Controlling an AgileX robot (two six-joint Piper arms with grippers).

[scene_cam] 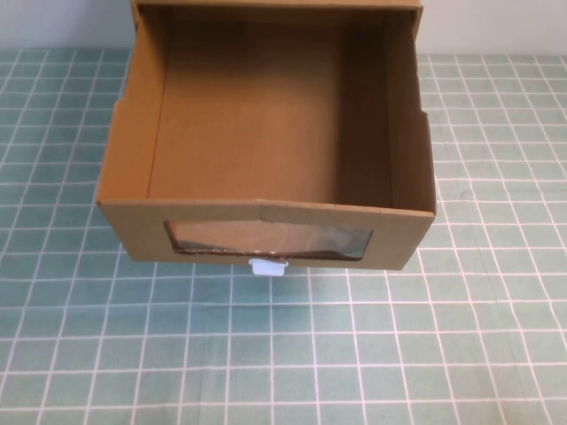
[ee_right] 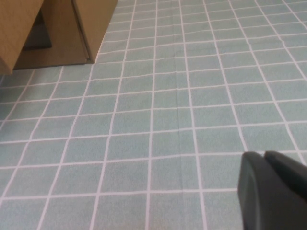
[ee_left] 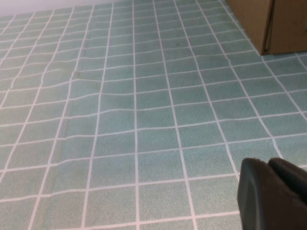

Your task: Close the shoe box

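Note:
The shoe box is brown cardboard and stands in the middle of the table in the high view. Its drawer is pulled out toward me, open and empty. The drawer front has a clear window with a small white pull tab below it. A corner of the box shows in the left wrist view and in the right wrist view. My left gripper is shut and empty over the cloth, apart from the box. My right gripper is shut and empty, also apart from it. Neither arm shows in the high view.
A green cloth with a white grid covers the table. It has slight wrinkles in the left wrist view. A pale wall runs behind the box.

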